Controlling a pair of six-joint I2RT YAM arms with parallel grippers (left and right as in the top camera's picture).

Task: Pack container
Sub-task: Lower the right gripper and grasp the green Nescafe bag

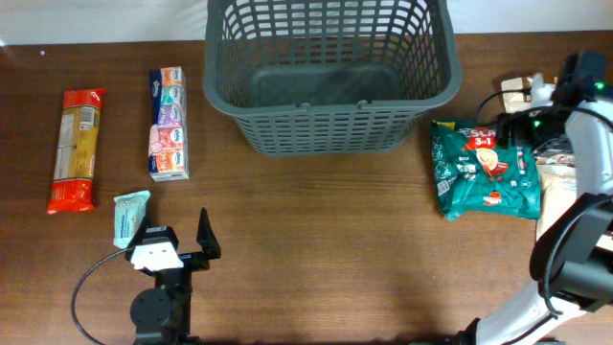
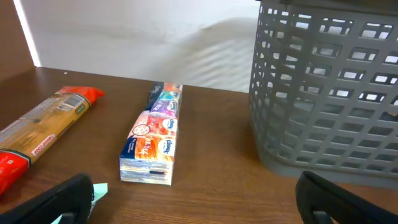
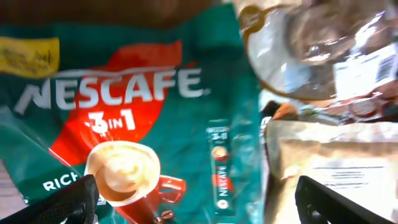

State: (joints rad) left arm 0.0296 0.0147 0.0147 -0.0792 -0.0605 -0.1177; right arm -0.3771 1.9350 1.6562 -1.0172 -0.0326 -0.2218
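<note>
The container (image 1: 330,77) stands at the upper middle of the overhead frame, its far rim cut by the top edge. The brown table (image 1: 316,249) lies bare in front of it.

At the right, a green bag (image 1: 484,168) reads "NESCAFÉ 3in1". Just past the bag's right edge lie a clear-wrapped packet (image 3: 323,50) and a pale packet (image 3: 336,162) whose label is too small to read.

At the left lie a Kleenex tissue pack (image 2: 155,140), a red-ended packet (image 1: 77,149) and a small teal sachet (image 1: 129,218).

The left hand (image 2: 199,205) is spread wide with nothing between its fingers, and so is the right hand (image 3: 199,205) over the bag.
</note>
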